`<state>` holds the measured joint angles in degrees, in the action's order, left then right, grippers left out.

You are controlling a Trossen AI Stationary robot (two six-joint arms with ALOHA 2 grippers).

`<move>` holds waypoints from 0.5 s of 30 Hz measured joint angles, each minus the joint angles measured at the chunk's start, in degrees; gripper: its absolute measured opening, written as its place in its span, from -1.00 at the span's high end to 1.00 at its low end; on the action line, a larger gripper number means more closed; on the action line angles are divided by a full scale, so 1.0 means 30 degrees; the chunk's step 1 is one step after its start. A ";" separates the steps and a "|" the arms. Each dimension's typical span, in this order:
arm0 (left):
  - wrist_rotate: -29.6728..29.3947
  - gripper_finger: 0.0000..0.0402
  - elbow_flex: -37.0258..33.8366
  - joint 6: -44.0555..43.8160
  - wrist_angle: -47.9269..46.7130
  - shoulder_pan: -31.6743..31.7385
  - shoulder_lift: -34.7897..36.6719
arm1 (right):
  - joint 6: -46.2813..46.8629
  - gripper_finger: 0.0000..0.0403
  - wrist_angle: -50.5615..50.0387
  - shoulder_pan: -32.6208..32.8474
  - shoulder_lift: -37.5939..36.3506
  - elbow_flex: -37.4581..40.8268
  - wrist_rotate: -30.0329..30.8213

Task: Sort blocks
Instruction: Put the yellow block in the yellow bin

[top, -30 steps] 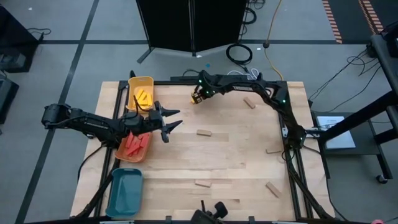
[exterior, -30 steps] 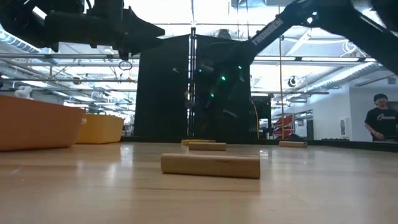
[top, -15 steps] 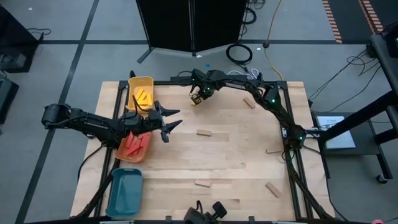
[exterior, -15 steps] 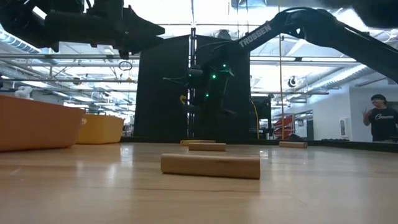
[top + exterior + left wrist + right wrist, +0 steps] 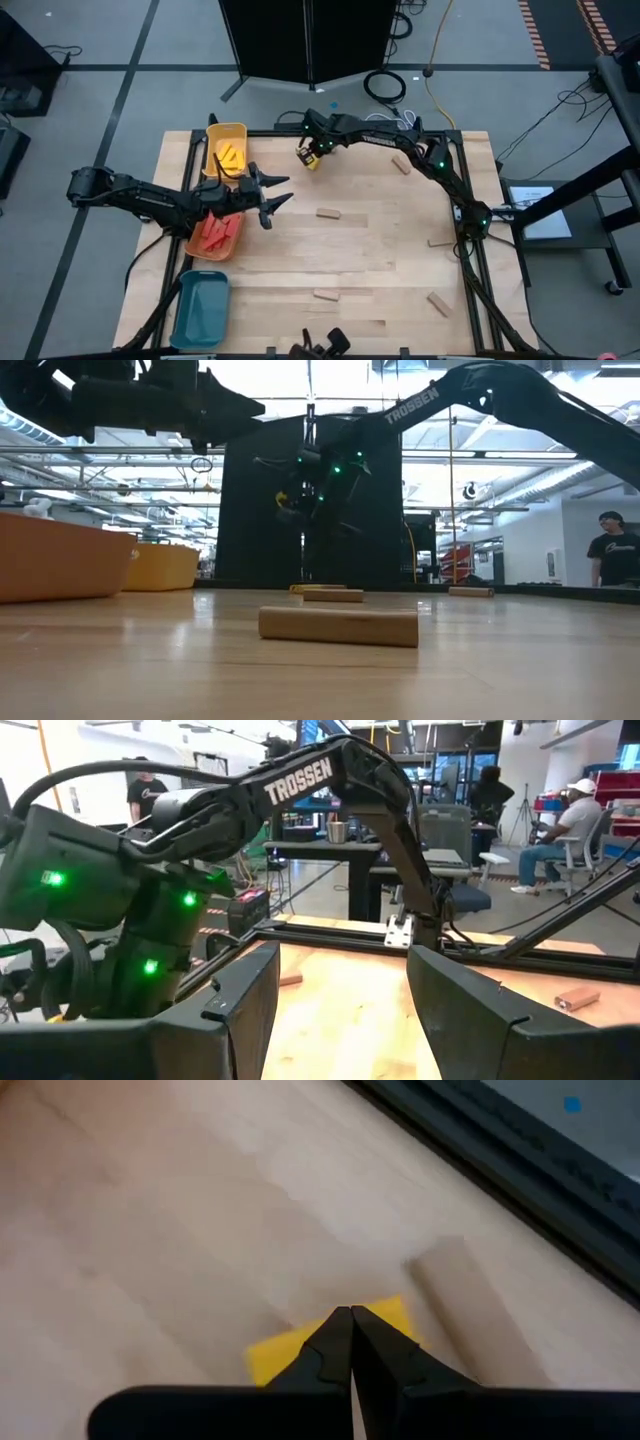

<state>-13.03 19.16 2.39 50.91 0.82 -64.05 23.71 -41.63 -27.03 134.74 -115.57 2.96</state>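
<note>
The right claw (image 5: pixel 307 156) hangs above the far side of the bench (image 5: pixel 380 240), its fingers pinched together on nothing above a yellow block (image 5: pixel 309 161) lying on the wood; the right wrist view shows the yellow block (image 5: pixel 330 1342) under the closed tips. The left claw (image 5: pixel 270 197) hovers with its fingers apart and nothing between them, just beside the orange tray (image 5: pixel 213 236) holding red blocks (image 5: pixel 216 232). Beyond it, the yellow tray (image 5: pixel 225 150) holds yellow blocks (image 5: pixel 232 155), and a teal tray (image 5: pixel 200 310) sits at the near left corner. Tan blocks lie scattered and well apart on the open wood: one near the middle (image 5: pixel 328 213), one at the far right (image 5: pixel 401 165), one at the right edge (image 5: pixel 440 241), two nearer the front (image 5: pixel 326 294) (image 5: pixel 438 304). In the low view a tan block (image 5: pixel 338 626) lies nearest, and a person (image 5: pixel 612 560) stands in the room behind.
</note>
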 joint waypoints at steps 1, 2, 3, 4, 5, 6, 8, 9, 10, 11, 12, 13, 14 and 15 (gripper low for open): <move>-0.0001 -0.08 0.0000 0.0000 0.0052 0.0002 0.0000 | 0.0014 1.00 0.0203 0.0190 0.0000 0.0000 0.0028; 0.0002 -0.08 0.0000 0.0000 0.0076 0.0000 0.0000 | 0.0014 1.00 0.0256 0.0395 -0.0006 0.0000 0.0098; -0.0003 -0.08 0.0000 0.0000 0.0121 0.0000 0.0000 | -0.0011 1.00 0.0197 0.0545 -0.0007 0.0000 0.0214; 0.0005 -0.08 0.0000 -0.0015 0.0240 0.0000 0.0000 | -0.0039 1.00 0.0101 0.0703 -0.0003 0.0000 0.0482; 0.0061 -0.08 0.0000 -0.0029 0.0392 0.0000 0.0000 | -0.0034 1.00 0.0018 0.0819 0.0000 0.0000 0.0824; 0.0238 -0.08 0.0000 -0.0029 0.0546 0.0006 0.0000 | -0.0001 1.00 -0.0064 0.0895 0.0000 0.0000 0.1159; 0.0602 -0.08 0.0000 -0.0042 0.0730 0.0000 0.0000 | 0.0120 1.00 -0.0192 0.0942 0.0000 0.0000 0.1450; 0.0785 -0.08 0.0000 -0.0044 0.0868 0.0000 0.0000 | 0.0158 1.00 -0.0203 0.0963 0.0000 0.0000 0.1464; 0.0945 -0.08 0.0000 -0.0055 0.1067 -0.0014 0.0000 | 0.0226 1.00 -0.0204 0.1024 0.0000 0.0000 0.1558; 0.1130 -0.08 0.0000 -0.0133 0.1270 -0.0044 0.0000 | 0.0312 1.00 -0.0225 0.1110 0.0000 0.0000 0.1529; 0.1305 -0.08 0.0000 -0.0151 0.1417 -0.0041 0.0000 | 0.0380 1.00 -0.0233 0.1224 0.0019 0.0000 0.1522; 0.1466 -0.08 0.0000 -0.0153 0.1532 -0.0047 0.0000 | 0.0444 1.00 -0.0213 0.1295 0.0056 0.0000 0.1502; 0.1646 -0.08 0.0000 -0.0160 0.1648 -0.0067 0.0000 | 0.0531 1.00 -0.0260 0.1361 0.0079 0.0000 0.1476; 0.1857 -0.08 0.0000 -0.0168 0.1767 -0.0073 0.0000 | 0.0648 1.00 -0.0360 0.1380 0.0108 0.0014 0.1392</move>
<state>-7.46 19.16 1.89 56.21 0.60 -64.05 25.65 -42.71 -22.90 135.06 -115.53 7.14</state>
